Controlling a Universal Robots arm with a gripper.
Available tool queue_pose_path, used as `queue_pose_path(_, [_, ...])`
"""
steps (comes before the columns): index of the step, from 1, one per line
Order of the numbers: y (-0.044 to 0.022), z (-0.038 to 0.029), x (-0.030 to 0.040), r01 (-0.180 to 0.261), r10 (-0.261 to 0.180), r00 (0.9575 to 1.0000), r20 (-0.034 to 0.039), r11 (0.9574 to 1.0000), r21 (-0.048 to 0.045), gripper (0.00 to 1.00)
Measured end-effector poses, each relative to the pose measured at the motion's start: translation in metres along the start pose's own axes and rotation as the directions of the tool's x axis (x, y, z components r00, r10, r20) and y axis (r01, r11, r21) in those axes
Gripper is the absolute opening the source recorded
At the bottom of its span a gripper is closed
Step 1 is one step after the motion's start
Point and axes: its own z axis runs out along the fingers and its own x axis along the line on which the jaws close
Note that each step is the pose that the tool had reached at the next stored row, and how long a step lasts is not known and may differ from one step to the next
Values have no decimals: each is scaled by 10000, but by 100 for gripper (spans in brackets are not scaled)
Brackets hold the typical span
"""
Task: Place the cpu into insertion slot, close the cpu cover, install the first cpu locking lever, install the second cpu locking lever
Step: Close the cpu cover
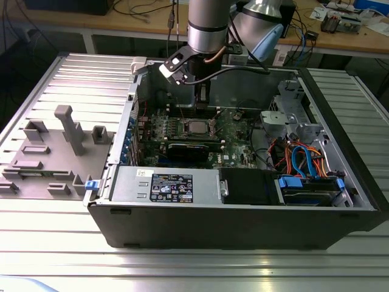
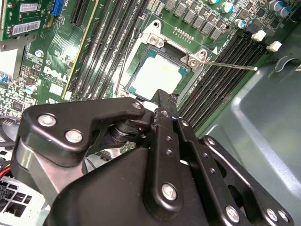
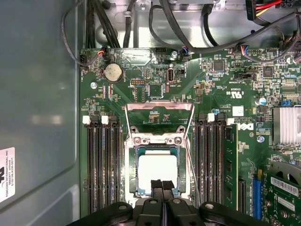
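Already the chip (image 3: 157, 172) is seated in the socket (image 3: 132, 172), its cover (image 3: 160, 106) swung back for access, the gripper (image 3: 162, 184) held closed above the socket.

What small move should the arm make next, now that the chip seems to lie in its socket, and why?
Probably a short lift of the gripper away from the cpu and toward the cpu cover. In the first wrist view the cpu appears to lie flat in the insertion slot, the cover stands open beyond it, and the shut fingertips sit over one edge of the chip.
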Motion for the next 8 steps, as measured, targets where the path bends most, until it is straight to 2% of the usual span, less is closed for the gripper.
queue_pose_path(8, [1, -27, 0, 0, 0, 10000, 0, 10000, 1, 11])
